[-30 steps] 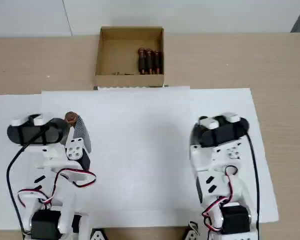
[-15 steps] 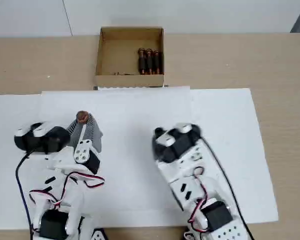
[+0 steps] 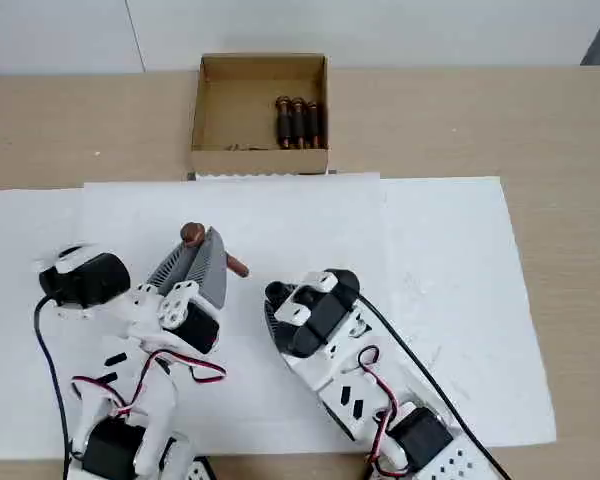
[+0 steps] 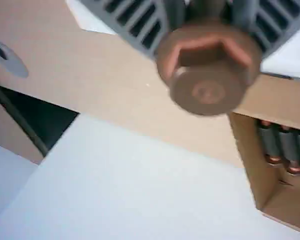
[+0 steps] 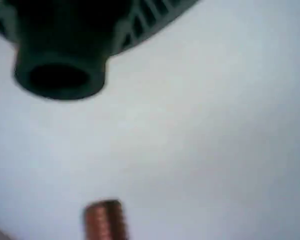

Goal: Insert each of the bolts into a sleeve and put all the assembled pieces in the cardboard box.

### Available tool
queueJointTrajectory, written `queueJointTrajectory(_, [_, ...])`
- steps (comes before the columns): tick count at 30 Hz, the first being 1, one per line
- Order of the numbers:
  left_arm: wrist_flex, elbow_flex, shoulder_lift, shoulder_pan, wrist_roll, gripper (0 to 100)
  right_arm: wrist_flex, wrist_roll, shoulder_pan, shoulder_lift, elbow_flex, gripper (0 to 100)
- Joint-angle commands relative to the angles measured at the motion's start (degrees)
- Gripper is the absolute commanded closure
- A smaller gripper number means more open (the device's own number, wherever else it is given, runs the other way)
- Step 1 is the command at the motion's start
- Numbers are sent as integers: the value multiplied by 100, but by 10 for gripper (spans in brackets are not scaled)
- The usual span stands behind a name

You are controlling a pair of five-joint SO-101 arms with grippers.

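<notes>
Since a second ago both my arms are swinging inward over the white paper sheet (image 3: 430,230). My right gripper (image 3: 277,300) is clamping a dark tubular plastic sleeve (image 5: 60,75) near the sheet's middle. My left gripper (image 3: 208,250) is clutching a copper-coloured hex-head metal bolt (image 4: 207,75), its threaded tip near the sleeve but apart. Toward the tabletop's far edge, the open brown cardboard box (image 3: 196,110) is holding three assembled pieces (image 3: 298,122) against its right wall.

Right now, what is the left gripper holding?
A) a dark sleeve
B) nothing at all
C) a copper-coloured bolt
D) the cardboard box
C: the left gripper is clamped on the bolt, whose hexagonal copper head sticks out in the left wrist view, while the dark sleeve sits in the right gripper.
</notes>
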Motion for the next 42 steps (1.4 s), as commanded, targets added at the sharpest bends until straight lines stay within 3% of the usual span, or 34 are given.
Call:
queueJointTrajectory(1, [-185, -22, -88, 185, 79, 995, -163, -18, -110, -22, -79, 996])
queueJointTrajectory(12, [-158, -22, -70, 818, 62, 995, -171, 273, -110, -22, -202, 996])
queueJointTrajectory(31, [-141, 462, -62, 1073, -299, 995, -171, 615, -110, -22, -475, 996])
queueJointTrajectory(36, [211, 576, -70, 1749, -747, 995, -171, 686, -110, -22, -475, 996])
queueJointTrajectory(42, [853, 611, -70, 1899, -765, 995, -171, 677, -110, -22, -536, 996])
